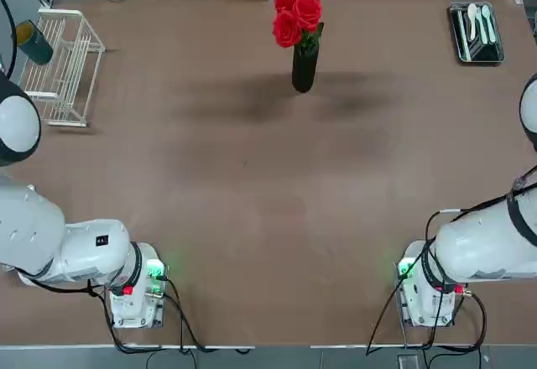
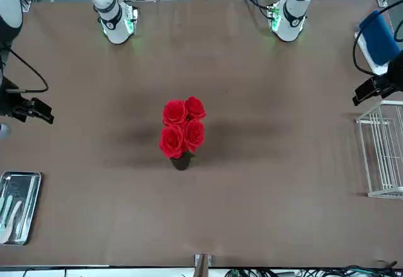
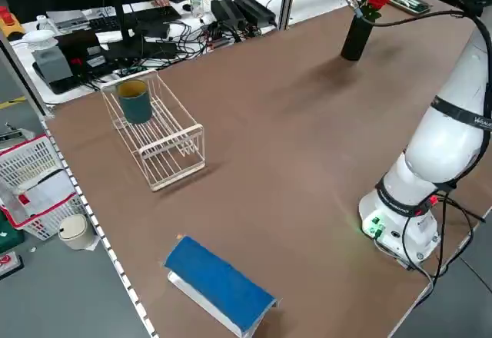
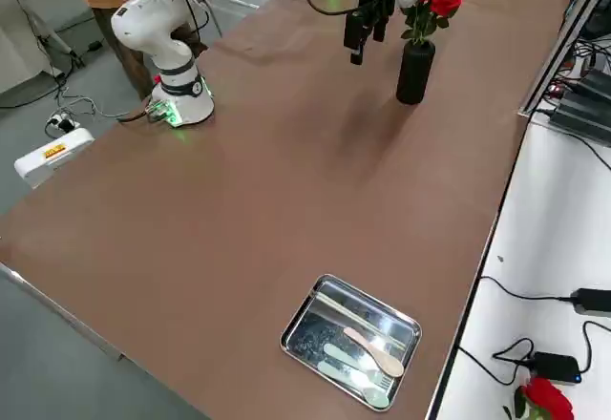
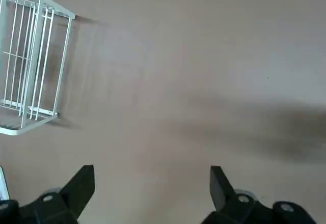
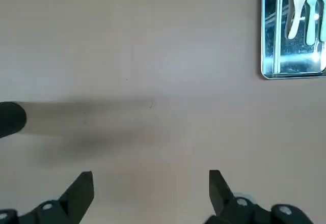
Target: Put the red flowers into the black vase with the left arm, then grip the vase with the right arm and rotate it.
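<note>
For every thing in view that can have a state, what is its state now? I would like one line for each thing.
red flowers: standing in the vase, heads above its mouth.
black vase: upright on the table, ungripped.
left gripper: open, empty, above bare table.
right gripper: open, empty, away from the vase.
wire rack: on the table, holding the teal cup.
teal cup: upright in the rack.
metal tray: flat, holding pale cutlery.

- The black vase (image 1: 304,67) with the red flowers (image 1: 298,10) stands alone near the middle of the table's (image 1: 268,218) far edge, bare surface on every side.
- A wire rack (image 1: 60,67) holding a teal cup (image 1: 33,42) occupies the far left corner.
- A metal tray (image 1: 476,32) with spoons fills the far right corner.
- The centre lies open.
</note>
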